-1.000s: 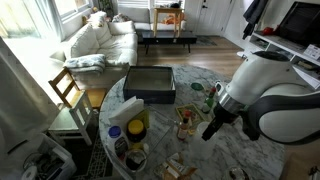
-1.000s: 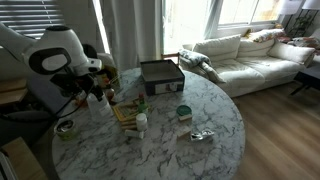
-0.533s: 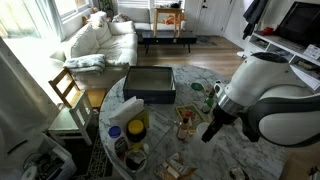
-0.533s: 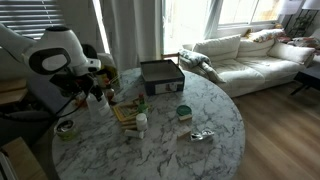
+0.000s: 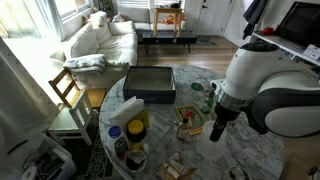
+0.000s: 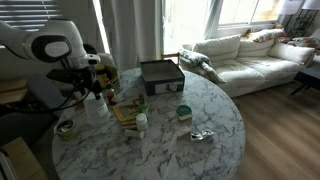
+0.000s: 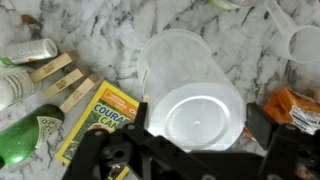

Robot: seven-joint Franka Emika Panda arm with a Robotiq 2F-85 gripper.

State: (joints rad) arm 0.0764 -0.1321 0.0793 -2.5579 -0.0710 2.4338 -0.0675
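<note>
In the wrist view a clear plastic cup stands on the marble table, seen from above. My gripper is closed on the cup, with one finger on each side of it. In both exterior views the gripper hangs low over the cluttered side of the round table. The arm leaves most of the cup visible there.
Left of the cup lie a yellow packet, a green bottle and wooden pieces; an orange packet lies to its right. A black box, a small white bottle and a green-lidded jar are on the table.
The arm's upper part has swung a little and the gripper has shifted slightly over the table. The jaws remain wide.
</note>
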